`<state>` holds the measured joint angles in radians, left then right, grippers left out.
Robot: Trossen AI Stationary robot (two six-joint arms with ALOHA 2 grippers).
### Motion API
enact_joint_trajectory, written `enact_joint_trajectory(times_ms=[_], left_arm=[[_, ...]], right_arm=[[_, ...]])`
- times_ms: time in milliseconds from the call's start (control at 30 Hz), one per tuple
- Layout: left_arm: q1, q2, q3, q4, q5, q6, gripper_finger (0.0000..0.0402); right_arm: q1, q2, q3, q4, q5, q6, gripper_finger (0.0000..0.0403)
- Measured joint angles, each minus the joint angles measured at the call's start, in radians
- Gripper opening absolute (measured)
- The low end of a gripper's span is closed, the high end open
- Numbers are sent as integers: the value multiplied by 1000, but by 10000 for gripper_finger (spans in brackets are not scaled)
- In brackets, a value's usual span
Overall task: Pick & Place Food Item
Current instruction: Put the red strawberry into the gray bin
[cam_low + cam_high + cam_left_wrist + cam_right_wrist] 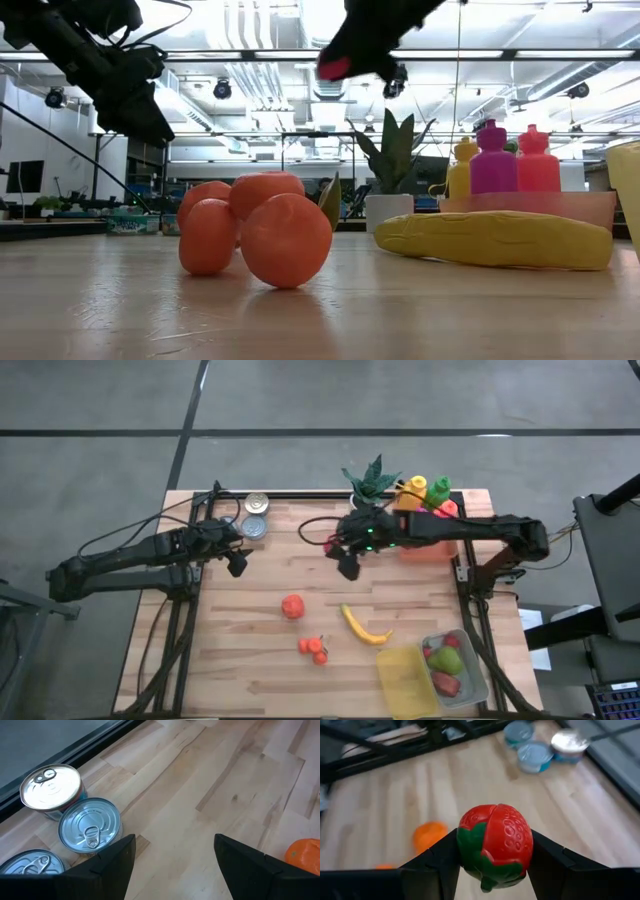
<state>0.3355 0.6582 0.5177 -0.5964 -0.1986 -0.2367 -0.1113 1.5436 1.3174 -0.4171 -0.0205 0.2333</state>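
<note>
Red plastic strawberry [495, 845] sits clamped between the right gripper [349, 565] fingers, held in the air well up the table from the clear container [472, 682] where other toy foods already lie. The pads pinch only its rounded sides, so a quick swing could let it twist or slip out and roll among the banana [365, 626] and orange fruits beside that container. The left gripper [238, 559] waits half open and empty, far across from the container, near the cans [256, 515].
</note>
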Motion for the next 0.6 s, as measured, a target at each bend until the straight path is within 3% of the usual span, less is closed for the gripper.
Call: enact_joint_trajectory(times_ms=[400, 600], left_arm=[[0, 0, 0, 0, 0, 0, 275], [0, 0, 0, 0, 0, 0, 275]], right_arm=[[136, -238, -2, -423, -45, 134, 179], [247, -334, -3, -658, -56, 326, 179]])
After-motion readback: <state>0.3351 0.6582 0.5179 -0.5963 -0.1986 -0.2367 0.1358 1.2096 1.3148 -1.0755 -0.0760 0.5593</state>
